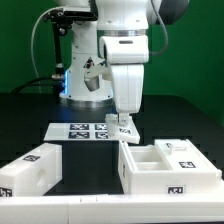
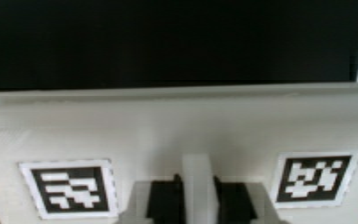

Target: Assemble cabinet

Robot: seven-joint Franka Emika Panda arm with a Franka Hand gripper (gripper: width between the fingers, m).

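Beside the marker board (image 1: 85, 131), my gripper (image 1: 121, 121) is closed at a tagged panel (image 2: 176, 125), pinching it. Likely next: carry it to the cabinet box (image 1: 150, 181).

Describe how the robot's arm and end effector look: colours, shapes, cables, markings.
The glossy white, rounded-shell robot arm has dark joint bands, and a black cable loops beside it. A blue light glows at its base. The white, boxy end effector carries two dark, slim fingers.
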